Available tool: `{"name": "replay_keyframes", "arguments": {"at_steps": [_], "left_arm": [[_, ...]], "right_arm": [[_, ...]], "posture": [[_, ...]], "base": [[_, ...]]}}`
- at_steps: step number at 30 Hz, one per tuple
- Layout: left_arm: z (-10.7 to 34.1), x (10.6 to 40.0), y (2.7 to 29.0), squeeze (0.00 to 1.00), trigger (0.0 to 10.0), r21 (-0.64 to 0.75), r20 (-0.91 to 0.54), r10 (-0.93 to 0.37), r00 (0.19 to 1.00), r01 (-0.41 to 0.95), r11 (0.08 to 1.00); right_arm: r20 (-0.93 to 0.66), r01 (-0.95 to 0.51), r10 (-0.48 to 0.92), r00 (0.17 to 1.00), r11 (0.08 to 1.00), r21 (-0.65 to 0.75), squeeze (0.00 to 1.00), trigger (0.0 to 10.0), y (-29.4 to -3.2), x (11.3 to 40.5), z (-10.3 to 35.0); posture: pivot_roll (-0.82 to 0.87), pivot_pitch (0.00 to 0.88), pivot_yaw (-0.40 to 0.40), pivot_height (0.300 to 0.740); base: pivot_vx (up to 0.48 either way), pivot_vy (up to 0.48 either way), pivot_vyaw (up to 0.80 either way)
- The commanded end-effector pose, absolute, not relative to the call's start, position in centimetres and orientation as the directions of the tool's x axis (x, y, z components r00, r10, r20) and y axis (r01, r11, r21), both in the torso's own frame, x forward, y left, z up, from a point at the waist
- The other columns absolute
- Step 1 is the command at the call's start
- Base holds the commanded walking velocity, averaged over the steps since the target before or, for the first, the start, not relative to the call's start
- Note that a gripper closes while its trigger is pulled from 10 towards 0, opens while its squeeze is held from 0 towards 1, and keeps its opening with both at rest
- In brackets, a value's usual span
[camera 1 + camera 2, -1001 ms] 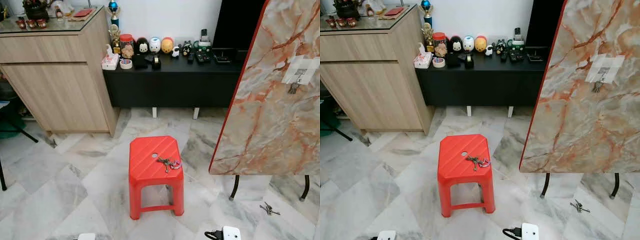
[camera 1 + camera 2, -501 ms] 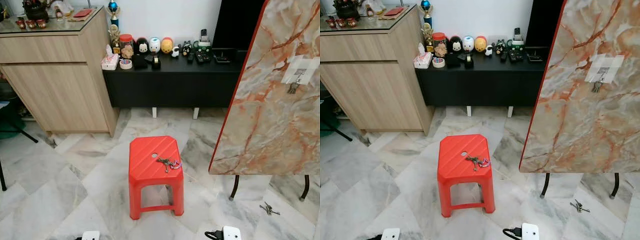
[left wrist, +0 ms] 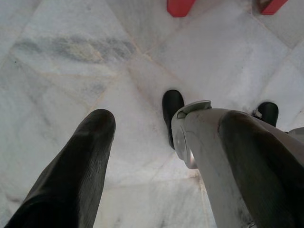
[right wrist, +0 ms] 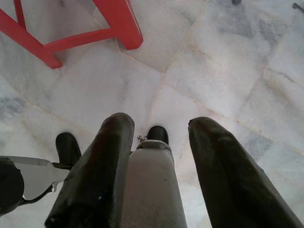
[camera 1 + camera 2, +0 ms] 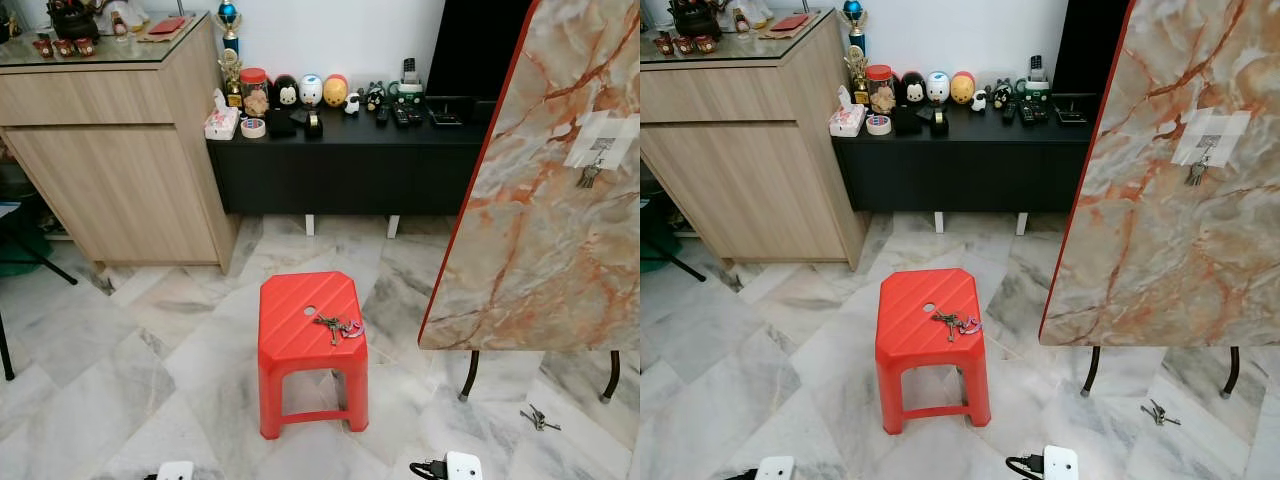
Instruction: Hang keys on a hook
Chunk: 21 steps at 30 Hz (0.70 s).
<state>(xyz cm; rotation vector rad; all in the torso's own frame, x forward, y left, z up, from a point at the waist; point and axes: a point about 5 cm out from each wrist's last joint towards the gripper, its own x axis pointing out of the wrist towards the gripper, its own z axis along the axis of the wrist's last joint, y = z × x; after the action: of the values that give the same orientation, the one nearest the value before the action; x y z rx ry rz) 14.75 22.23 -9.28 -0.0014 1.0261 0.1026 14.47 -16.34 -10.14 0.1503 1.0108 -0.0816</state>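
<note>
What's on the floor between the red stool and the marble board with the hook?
Bare marble floor lies between the red stool and the marble board in the left eye view. The keys lie on the stool's seat, on the side toward the board.

1. The two head eyes look forward and down from standing height, sharing the red stool (image 5: pixel 310 335).
2. Each wrist camera faces down at the marble floor (image 3: pixel 71 61) beside that stool.
</note>
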Motion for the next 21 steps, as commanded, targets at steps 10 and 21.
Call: {"name": "replay_keyframes", "arguments": {"at_steps": [10, 21], "left_arm": [[-9.44, 14.28, 22.4, 0.0, 10.0, 0.056, -0.861, 0.094, 0.499, -0.092, 0.994], [-9.52, 14.37, 21.95, 0.0, 10.0, 0.06, -0.864, 0.098, 0.494, -0.091, 0.994]], "right_arm": [[-0.853, 0.13, 0.001, 0.522, 0.988, 0.081, 0.0, 10.0, -16.34, 14.38, -10.19], [-0.847, 0.09, 0.021, 0.531, 0.993, 0.082, 0.0, 10.0, -16.25, 14.55, -10.11]], "posture": [[0.0, 0.0, -0.03, 0.74], [0.0, 0.0, -0.029, 0.74]], "base": [[0.0, 0.0, 0.0], [0.026, 0.0, 0.34]]}}
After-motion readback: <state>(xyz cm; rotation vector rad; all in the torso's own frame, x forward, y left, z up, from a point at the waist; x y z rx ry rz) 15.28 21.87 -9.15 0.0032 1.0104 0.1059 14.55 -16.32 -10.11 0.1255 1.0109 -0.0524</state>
